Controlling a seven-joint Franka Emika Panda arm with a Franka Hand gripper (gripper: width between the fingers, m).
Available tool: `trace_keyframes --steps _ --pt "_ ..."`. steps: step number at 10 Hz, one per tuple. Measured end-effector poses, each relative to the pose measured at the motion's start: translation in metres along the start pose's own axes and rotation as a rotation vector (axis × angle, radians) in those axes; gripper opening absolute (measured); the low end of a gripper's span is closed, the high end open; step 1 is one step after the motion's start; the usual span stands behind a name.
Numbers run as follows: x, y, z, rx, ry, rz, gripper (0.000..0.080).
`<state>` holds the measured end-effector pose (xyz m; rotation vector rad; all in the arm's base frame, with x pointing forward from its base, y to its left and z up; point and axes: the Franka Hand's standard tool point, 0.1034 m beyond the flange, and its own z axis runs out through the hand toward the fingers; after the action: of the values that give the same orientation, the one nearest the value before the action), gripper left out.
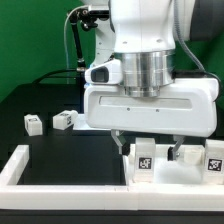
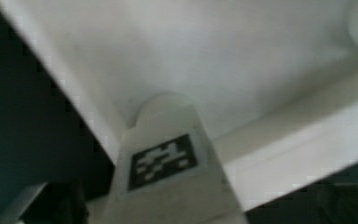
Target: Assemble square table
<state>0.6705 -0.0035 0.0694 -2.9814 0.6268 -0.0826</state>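
Hovering, my pincer [image 1: 146, 148] released, over one tagged leg [image 2: 163, 160] at the square table [image 2: 247, 60]; two leg blocks [image 1: 33, 123] [image 1: 63, 120] lie loose, so much seems left.

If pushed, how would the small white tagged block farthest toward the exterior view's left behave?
The leg block looks like stiff moulded plastic, probably light given its small size. Its flat faces suggest it would slide on the black table, not roll.
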Motion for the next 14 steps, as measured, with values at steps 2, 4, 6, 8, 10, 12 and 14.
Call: trace_keyframes --steps 2,4,6,8,10,12,14 --pt "-0.0002 0.0005 0.0005 0.001 0.000 0.073 0.0551" --pt "-0.0006 0.0036 0.0015 -0.004 -0.002 0.179 0.0294" --pt "-0.0004 0.0034 0.0015 -0.003 -0.001 0.316 0.0294" --pt "-0.0027 0.0019 0.0013 -0.004 -0.018 0.699 0.0294" --pt "-0.0031 -0.0015 0.0019 0.041 -0.067 1.087 0.0293" --pt "-0.0008 0.0002 0.0031 0.080 -0.087 1.296 0.0293" --pt "-0.0006 0.0003 0.0029 0.079 -0.087 1.293 0.0293"
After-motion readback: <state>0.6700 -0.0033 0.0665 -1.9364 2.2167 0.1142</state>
